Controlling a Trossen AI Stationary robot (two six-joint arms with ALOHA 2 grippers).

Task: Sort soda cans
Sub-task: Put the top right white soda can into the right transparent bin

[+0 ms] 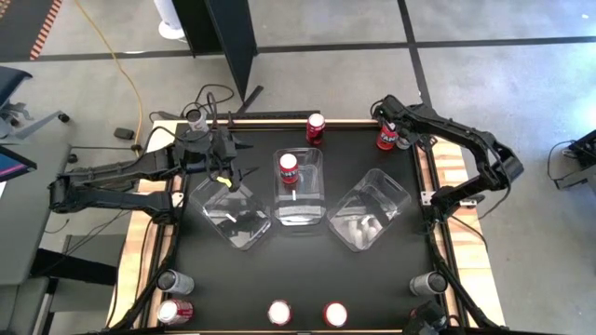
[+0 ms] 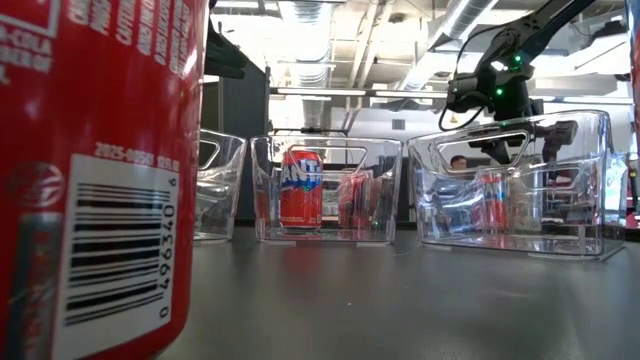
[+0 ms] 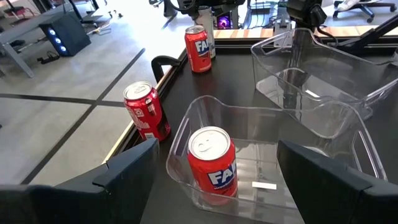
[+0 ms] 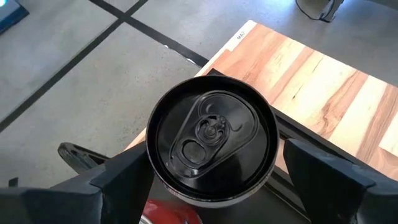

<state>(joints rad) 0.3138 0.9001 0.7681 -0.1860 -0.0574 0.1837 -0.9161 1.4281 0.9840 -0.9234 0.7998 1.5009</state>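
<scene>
Cans are sitting all round the table, one red can (image 1: 289,167) already in the middle bin (image 1: 300,186). Right gripper (image 1: 395,132) is hovering wide over the 1 o'clock can (image 4: 211,146), needing to drop and close. Left gripper (image 1: 226,158) is idling wide at 10 o'clock.

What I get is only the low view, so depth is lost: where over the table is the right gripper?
Observer: At the far right corner. The right gripper sits over a can, fingers open on either side of its dark top.
Operator: And the left one?
Observer: The left gripper is open and empty, at the far end of the left bin.
Operator: Any loose can at the back?
Observer: One red can stands at the far edge, behind the middle bin.
</scene>
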